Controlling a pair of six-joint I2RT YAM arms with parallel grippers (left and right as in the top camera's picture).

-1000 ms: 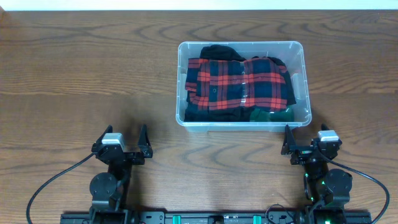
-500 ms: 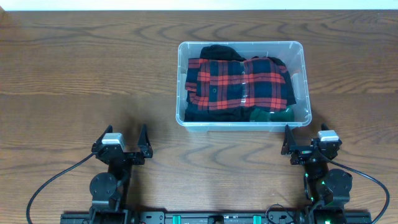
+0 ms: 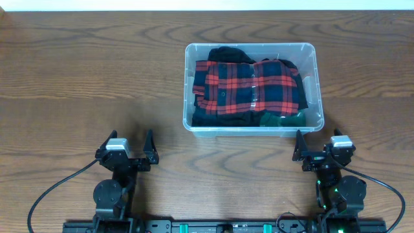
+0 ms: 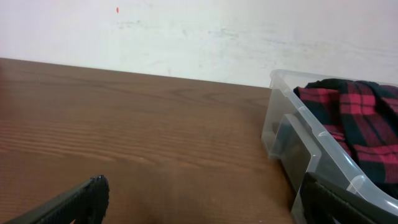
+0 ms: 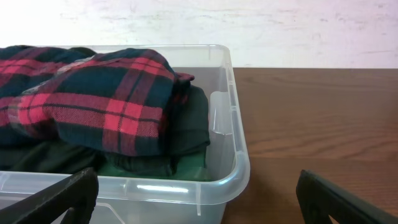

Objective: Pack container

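The container (image 3: 251,46), a clear plastic bin, stands right of the table's centre. It holds a folded red and dark plaid shirt (image 3: 249,87) on top of a black garment (image 3: 226,54) and a green one (image 3: 281,118). My left gripper (image 3: 129,139) rests open near the front edge, left of the bin and apart from it. In the left wrist view the left gripper (image 4: 202,199) has bare table between its fingers, with the container (image 4: 323,134) off to the right. My right gripper (image 3: 318,139) is open just in front of the bin's near right corner (image 5: 236,155). Neither gripper holds anything.
A brown wooden table (image 3: 97,77) stretches wide to the left of and behind the bin. A pale wall (image 4: 199,31) rises behind the far edge. Black cables (image 3: 58,184) loop from both grippers out to the sides and back to the front edge.
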